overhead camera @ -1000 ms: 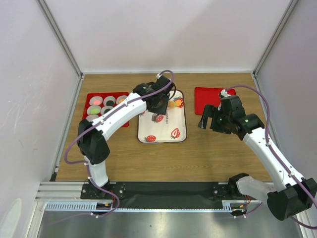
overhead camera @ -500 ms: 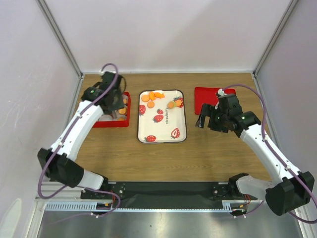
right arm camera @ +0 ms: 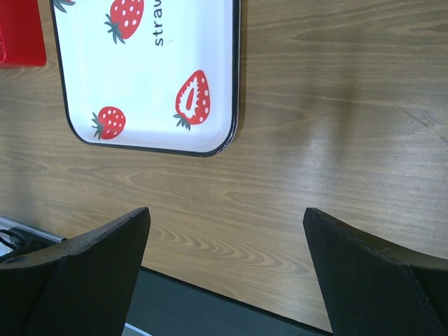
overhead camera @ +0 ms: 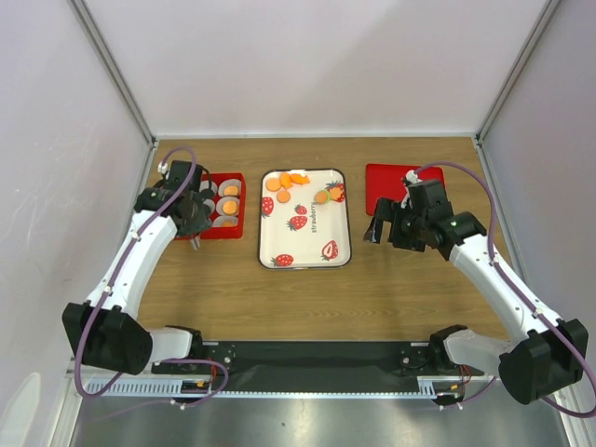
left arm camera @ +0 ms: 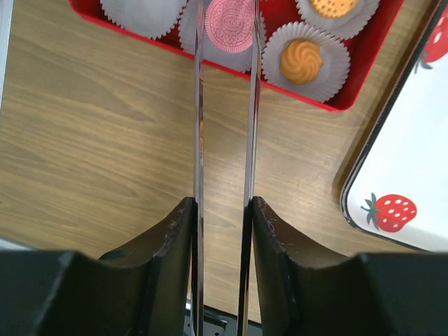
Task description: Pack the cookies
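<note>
Hovering at the box's [left arm camera: 334, 102] near edge, the left gripper [left arm camera: 226, 42] showed a narrow gap, with a pink cookie [left arm camera: 228, 21] between its tips in a cup — gripped or released, unclear. The right gripper [right arm camera: 225, 218] gaped empty. Orange cookies [overhead camera: 284, 182] lay at the tray's [overhead camera: 305, 253] far end — mostly on its left.

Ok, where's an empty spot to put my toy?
The biggest bare patch is the wood between the near rim of the tray and the arm bases. The tray's near half is free too, only printed strawberries. The right gripper hovers right of the tray. Crowded: the tray's far end, where cookies lie, and the red box, packed with cups.
</note>
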